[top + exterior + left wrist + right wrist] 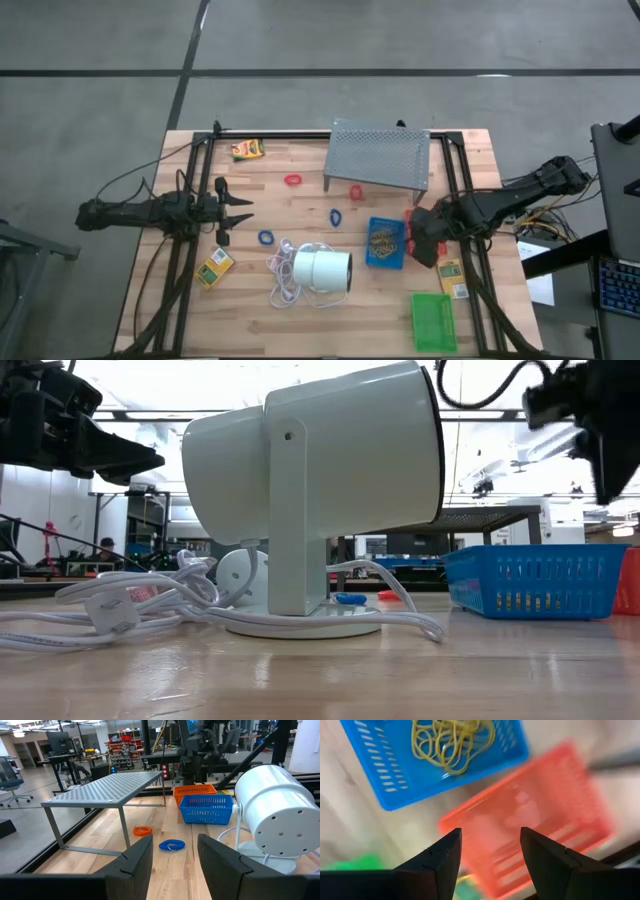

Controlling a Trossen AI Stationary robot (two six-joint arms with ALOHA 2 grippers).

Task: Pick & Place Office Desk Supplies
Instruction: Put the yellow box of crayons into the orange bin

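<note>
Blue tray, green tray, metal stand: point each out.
Blue tray (385, 243): high view, middle of its floor.
Green tray (432, 322): high view, centre.
Metal stand (378, 153): high view, perforated top.

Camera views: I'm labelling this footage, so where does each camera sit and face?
High: overhead, straight down on the table; both arms show.
Low: at tabletop height, level across; white lamp fills it, arms at the top corners.
Left wrist: past the open left hand toward the grey stand.
Right wrist: down past the open right hand onto the red tray.
Shared: the blue tray of rubber bands shows in all four.
</note>
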